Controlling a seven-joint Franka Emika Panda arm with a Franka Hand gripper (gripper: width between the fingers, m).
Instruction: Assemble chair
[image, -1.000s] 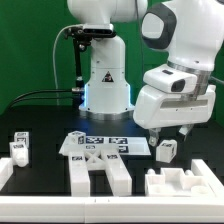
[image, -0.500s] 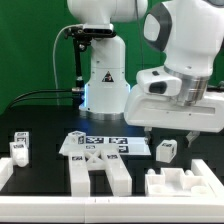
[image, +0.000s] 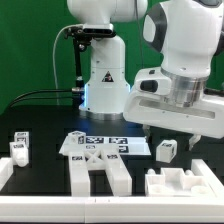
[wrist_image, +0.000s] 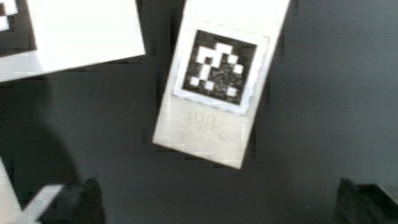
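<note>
The white two-finger pincer (image: 170, 136) hangs wide open and empty (dark fingertips (wrist_image: 71, 203) well apart) above the black bench (image: 45, 132). Beneath it lies a white plastic chair bar with a black-and-white tag (wrist_image: 217, 85), untouched. More chunky white chair pieces (image: 100, 173) rest toward the exterior view's left.

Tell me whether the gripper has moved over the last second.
Yes. The gripper has turned in place above the small tagged chair piece, and its body now covers more of the robot base behind it.
</note>
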